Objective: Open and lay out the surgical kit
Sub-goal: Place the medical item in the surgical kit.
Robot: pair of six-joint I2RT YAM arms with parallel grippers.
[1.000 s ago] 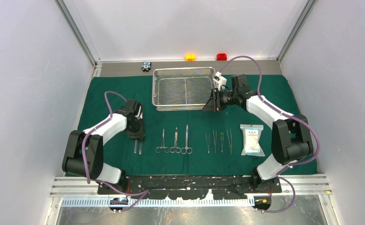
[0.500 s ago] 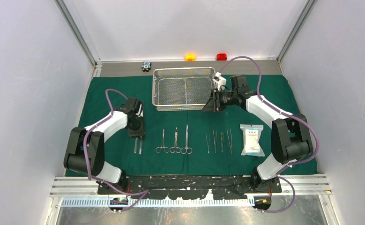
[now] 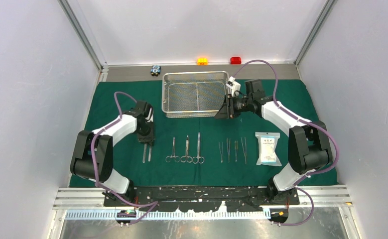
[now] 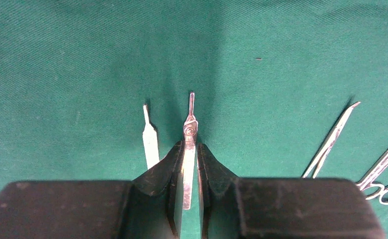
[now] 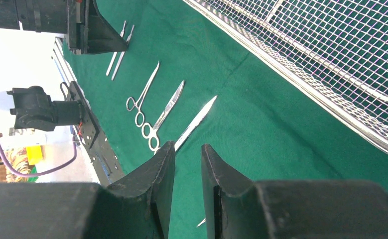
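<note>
Since the earlier frame the left arm's elbow is drawn inward and the left gripper (image 4: pixel 190 149) is shifted slightly up the frame, while the right arm is unmoved. Along the lower part of the top view, a row of steel instruments is laid out on the dark green cloth (image 3: pixel 112 99): two flat handles at the left, three ring-handled instruments (image 3: pixel 186 150) in the middle, four tweezers (image 3: pixel 232 150) to their right, and the white-blue packet (image 3: pixel 268 148) at the right end. The left gripper is set over the upper ends of the handles, its fingers closed in on the right-hand handle (image 4: pixel 190 130) from both sides; the other handle (image 4: pixel 150 142) is left just beside it, outside the left finger. Higher in the frame, the right gripper (image 5: pixel 187 147) is held over the cloth by the lower right corner of the wire-mesh tray (image 3: pixel 182 97), its fingers parted with nothing between them. Beyond the cloth, along the upper edge of the table, a black-blue block (image 3: pixel 155 70), an orange block (image 3: pixel 201 60) and a red block (image 3: pixel 235 60) are seen.
</note>
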